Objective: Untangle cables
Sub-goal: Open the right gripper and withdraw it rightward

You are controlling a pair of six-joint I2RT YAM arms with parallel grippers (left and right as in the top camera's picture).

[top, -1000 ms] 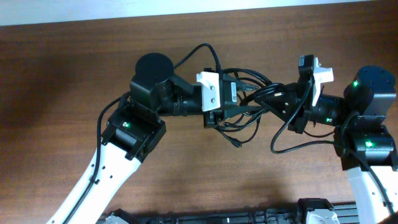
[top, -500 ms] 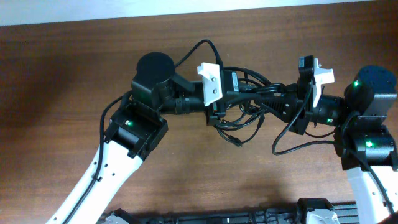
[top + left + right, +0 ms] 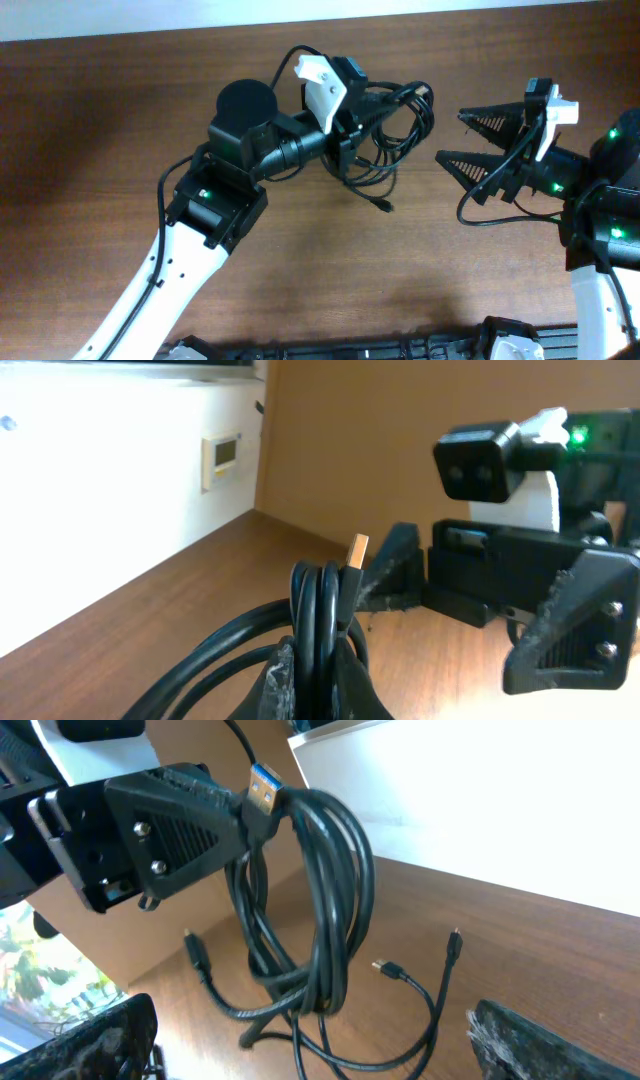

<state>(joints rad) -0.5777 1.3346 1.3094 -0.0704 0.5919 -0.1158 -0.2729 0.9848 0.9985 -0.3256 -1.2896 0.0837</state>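
Observation:
The cables point(image 3: 398, 122) are a bundle of thin black loops hanging from my left gripper point(image 3: 347, 112), which is shut on them near the table's far middle. One loose plug end point(image 3: 385, 206) hangs above the wood. In the left wrist view the cords point(image 3: 322, 610) stand pinched between the fingers, a metallic plug tip point(image 3: 357, 550) sticking up. My right gripper point(image 3: 452, 137) is open wide, to the right of the bundle and apart from it. The right wrist view shows the bundle point(image 3: 335, 910) dangling with a blue plug point(image 3: 264, 782) at the top and nothing between my right fingers point(image 3: 560, 1040).
A white wall point(image 3: 300, 15) runs along the table's far edge. The right arm's own thick wire point(image 3: 490, 215) loops below its gripper. Dark equipment point(image 3: 350, 350) lies along the front edge. Bare brown wood point(image 3: 90, 120) spreads to the left.
My right gripper opened, let go of the cables and drew back to the right. My left gripper shut on the bundle and carried it up toward the far edge.

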